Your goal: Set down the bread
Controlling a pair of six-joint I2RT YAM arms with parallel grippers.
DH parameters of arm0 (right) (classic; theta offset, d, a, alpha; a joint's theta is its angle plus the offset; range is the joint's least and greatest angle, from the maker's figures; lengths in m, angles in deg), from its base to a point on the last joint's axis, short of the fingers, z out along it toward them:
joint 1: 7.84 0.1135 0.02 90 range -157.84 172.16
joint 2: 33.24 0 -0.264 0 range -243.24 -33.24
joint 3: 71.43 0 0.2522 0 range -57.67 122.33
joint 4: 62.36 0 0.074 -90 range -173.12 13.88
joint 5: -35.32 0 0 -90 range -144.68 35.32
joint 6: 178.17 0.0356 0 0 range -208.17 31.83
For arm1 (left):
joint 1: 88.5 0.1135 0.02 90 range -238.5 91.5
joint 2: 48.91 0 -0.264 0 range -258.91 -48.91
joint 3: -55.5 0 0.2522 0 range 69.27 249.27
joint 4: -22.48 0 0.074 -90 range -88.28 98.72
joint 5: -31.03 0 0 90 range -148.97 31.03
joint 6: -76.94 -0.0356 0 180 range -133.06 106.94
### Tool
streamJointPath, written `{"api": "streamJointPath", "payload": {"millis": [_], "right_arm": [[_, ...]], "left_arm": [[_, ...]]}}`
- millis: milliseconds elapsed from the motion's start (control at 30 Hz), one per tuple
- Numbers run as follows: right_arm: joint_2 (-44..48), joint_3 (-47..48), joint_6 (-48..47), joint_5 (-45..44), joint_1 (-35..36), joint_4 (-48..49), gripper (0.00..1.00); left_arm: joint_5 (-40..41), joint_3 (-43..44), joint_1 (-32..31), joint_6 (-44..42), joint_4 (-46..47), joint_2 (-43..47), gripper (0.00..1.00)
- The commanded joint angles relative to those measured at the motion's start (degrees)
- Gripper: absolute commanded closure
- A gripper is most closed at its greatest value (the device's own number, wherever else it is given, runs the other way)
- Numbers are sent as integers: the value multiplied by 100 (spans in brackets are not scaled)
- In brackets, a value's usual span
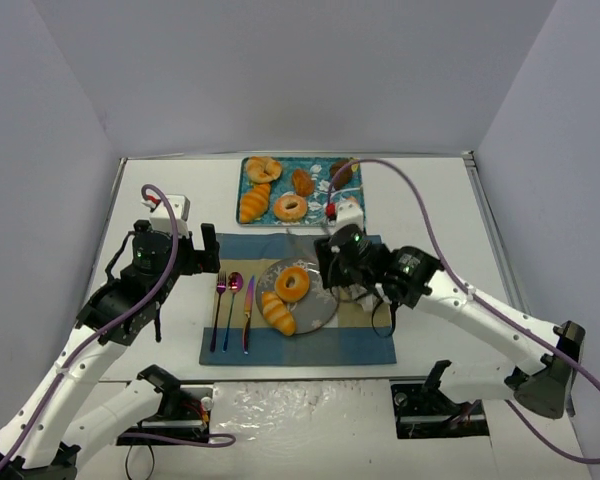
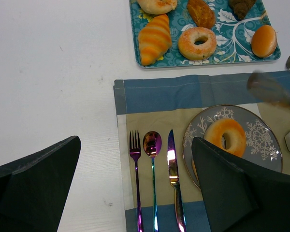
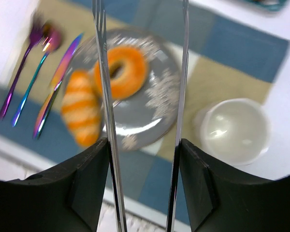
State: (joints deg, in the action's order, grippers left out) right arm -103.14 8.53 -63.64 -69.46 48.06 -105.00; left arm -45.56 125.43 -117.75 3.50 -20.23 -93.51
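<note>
The ring bun lies on the plate, just toward 12 o'clock from its middle. The roll lies on the same plate at about 7 o'clock, just beside the bun. The plate sits on a placemat.

The right gripper hangs over the plate's 3 o'clock edge and grasps a pair of tongs. The tong arms stand apart with nothing between them, above the mat's far blue stripe. A white cup stands on the mat at 3 o'clock from the plate.

The left gripper is released, its fingers wide apart and empty, at 9 o'clock from the plate.

A fork, spoon and knife lie side by side at 9 o'clock from the plate. A teal tray of other pastries sits at 12 o'clock, beyond the mat.
</note>
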Motion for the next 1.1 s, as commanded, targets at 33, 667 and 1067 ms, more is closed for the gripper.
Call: {"api": "streamJointPath", "payload": {"millis": [33,667,1067], "right_arm": [[-402,671,-130,-294,-1500,623,46],[-2993,1905,-478,-268,-4871,1423,45],[-4166,2080,-589,229,-5519,1886,45]], "left_arm": [[74,176,-45,-65,267,-20,3],[33,167,-60,-65,299,98,3],[30,167,-62,-74,302,127,3]]}}
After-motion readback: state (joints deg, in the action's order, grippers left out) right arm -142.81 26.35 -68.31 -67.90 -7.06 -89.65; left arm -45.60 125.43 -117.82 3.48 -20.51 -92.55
